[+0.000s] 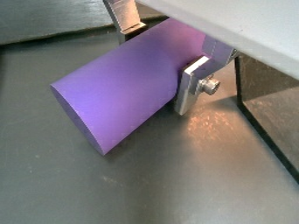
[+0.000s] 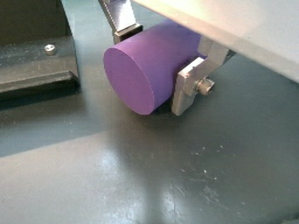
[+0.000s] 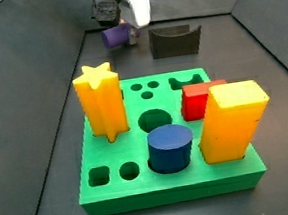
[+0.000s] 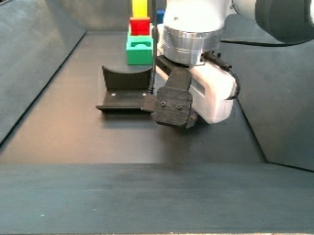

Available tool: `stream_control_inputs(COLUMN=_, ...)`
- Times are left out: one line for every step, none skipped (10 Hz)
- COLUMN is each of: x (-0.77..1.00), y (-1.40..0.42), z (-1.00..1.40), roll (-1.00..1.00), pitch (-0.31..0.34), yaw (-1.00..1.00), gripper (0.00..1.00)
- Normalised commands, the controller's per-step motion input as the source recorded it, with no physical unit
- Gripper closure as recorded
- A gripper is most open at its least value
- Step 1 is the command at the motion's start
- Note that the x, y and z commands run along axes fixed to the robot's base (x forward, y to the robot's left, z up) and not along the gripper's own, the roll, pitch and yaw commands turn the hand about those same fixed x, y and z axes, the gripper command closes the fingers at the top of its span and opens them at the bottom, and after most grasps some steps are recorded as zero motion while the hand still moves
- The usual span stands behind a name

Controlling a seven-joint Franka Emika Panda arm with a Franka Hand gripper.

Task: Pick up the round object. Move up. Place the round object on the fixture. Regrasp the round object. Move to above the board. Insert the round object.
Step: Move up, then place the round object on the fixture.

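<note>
Gripper point(image 2: 158, 61): silver plates clamped across smooth purple cylinder peg point(image 2: 149, 70).
Lift: straight up, grip firm, dark notched fixture point(image 3: 174, 41) at three o'clock.

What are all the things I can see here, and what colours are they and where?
Round object: one, purple, lying on its side between the jaws, low over the dark floor.
Fixture: one, dark grey-black, on the floor beside the gripper, beyond the board.
Board: one, bright green, in the foreground of a side view.
Star peg: one, orange-yellow, upright in the board.
Square peg: one, yellow, upright in the board.
Red block: one, red, in the board behind the yellow peg.
Cylinder: one, dark blue, upright in the board.
Gripper: one, silver fingers, closed on the purple round object, next to the fixture.
</note>
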Motion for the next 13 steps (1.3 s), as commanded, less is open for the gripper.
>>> stream_control_inputs(x=0.00, y=0.00, z=0.83, roll=0.00, pitch=0.000, yaw=0.00, gripper=1.00)
stream_control_inputs(x=0.02, y=-0.01, z=0.83, roll=0.00, pitch=0.011, yaw=0.02, gripper=1.00)
stream_control_inputs(x=0.00, y=-0.01, z=0.76, roll=-0.01, pitch=0.029, yaw=0.02, gripper=1.00)
stream_control_inputs(x=0.00, y=-0.01, z=0.59, roll=-0.01, pitch=0.049, yaw=0.02, gripper=1.00)
stream_control_inputs(x=0.00, y=-0.01, z=0.44, roll=-0.02, pitch=0.056, yaw=0.02, gripper=1.00)
stream_control_inputs(x=-0.01, y=-0.01, z=0.22, roll=-0.02, pitch=0.056, yaw=0.02, gripper=1.00)
stream_control_inputs(x=0.00, y=0.00, z=1.00, roll=0.00, pitch=0.000, yaw=0.00, gripper=1.00)
stream_control_inputs(x=0.00, y=0.00, z=1.00, roll=0.00, pitch=-0.002, yaw=0.00, gripper=1.00)
stream_control_inputs(x=-0.01, y=0.00, z=1.00, roll=0.00, pitch=0.007, yaw=0.00, gripper=1.00)
stream_control_inputs(x=-0.02, y=-0.01, z=1.00, roll=-0.01, pitch=0.014, yaw=0.00, gripper=1.00)
stream_control_inputs(x=-0.02, y=-0.01, z=1.00, roll=-0.01, pitch=0.014, yaw=0.00, gripper=1.00)
stream_control_inputs(x=-0.03, y=-0.01, z=1.00, roll=-0.02, pitch=0.020, yaw=0.00, gripper=1.00)
stream_control_inputs(x=-0.03, y=-0.01, z=0.90, roll=-0.02, pitch=0.025, yaw=0.00, gripper=1.00)
